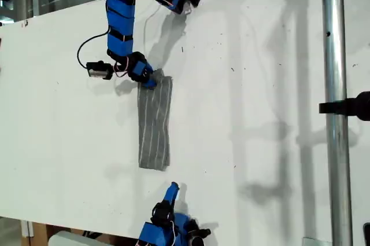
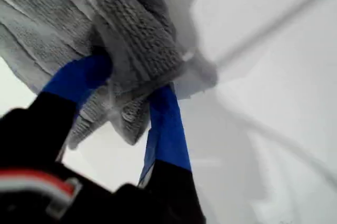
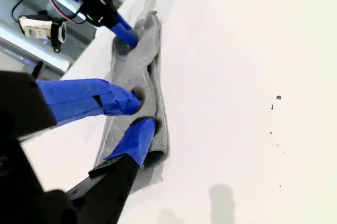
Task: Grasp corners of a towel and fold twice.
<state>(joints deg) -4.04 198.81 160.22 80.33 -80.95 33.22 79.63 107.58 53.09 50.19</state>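
My second claw (image 1: 172, 188) sits at the near edge of the tabletop (image 1: 260, 113) in the exterior view, its blue fingers mostly closed and gripping nothing. In its own wrist view the slightly parted tips frame the near end of the towel (image 1: 155, 123), which lies just beyond them; whether a fingertip (image 3: 131, 101) already brushes the cloth I cannot tell. In the exterior view a strip of bare white surface shows between this claw and the near corners (image 1: 154, 166), so I judge it close but not yet on them.

The towel is a narrow grey striped band, apparently folded once lengthwise already, lying flat with its long axis running near to far, straight away from the second claw and slightly left of centre in the exterior view.

At the far end, my first claw (image 1: 149, 81) is clamped on the cloth: its wrist view shows bunched grey weave pinched between the two blue fingers, lifted a little off the surface. That arm reaches in from the far edge of the exterior view.

No containers are in the scene.

The next move turns on that axis, I think: the far end is held, the near end is free, and the second claw is the nearer one to take it before the ends are brought together along the band's length.
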